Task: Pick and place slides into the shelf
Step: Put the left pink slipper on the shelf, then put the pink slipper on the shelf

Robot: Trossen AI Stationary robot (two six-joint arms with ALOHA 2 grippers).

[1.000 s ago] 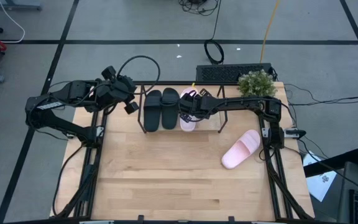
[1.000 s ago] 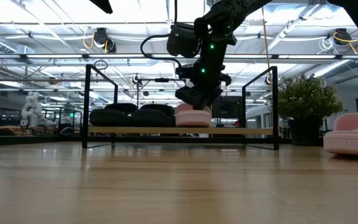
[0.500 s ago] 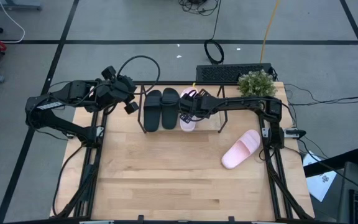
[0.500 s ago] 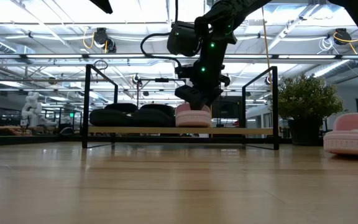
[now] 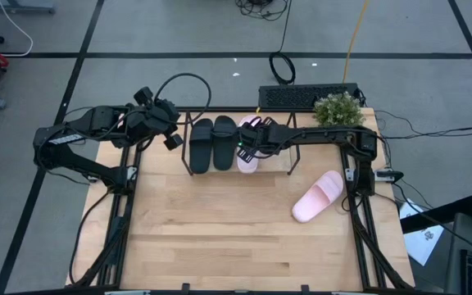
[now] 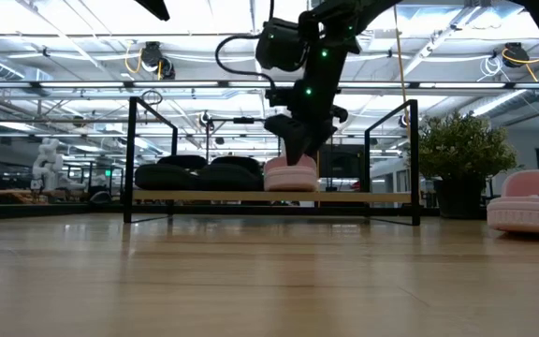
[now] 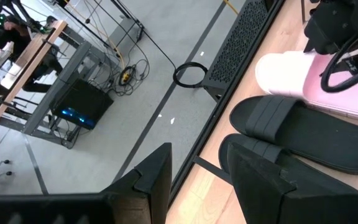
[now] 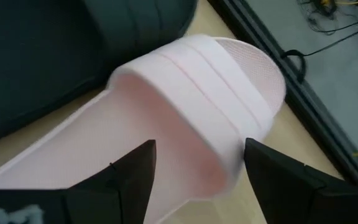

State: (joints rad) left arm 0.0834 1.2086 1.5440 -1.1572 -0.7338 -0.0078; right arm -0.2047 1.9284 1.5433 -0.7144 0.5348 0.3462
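Nearest, 1 pink slide [image 5: 317, 197] lies loose on the tabletop [image 5: 220, 238], well apart from the shelf [image 5: 279, 165], not yet placed. Farther back, the shelf holds 2 black slides [image 5: 211, 143] side by side and a second pink slide [image 8: 191, 118] beside them. Right gripper [image 5: 249, 146] hovers over that pink slide, fingers spread, probably released, though contact is hard to judge. Left gripper [image 7: 194, 180], also spread, waits beside the shelf's left end.
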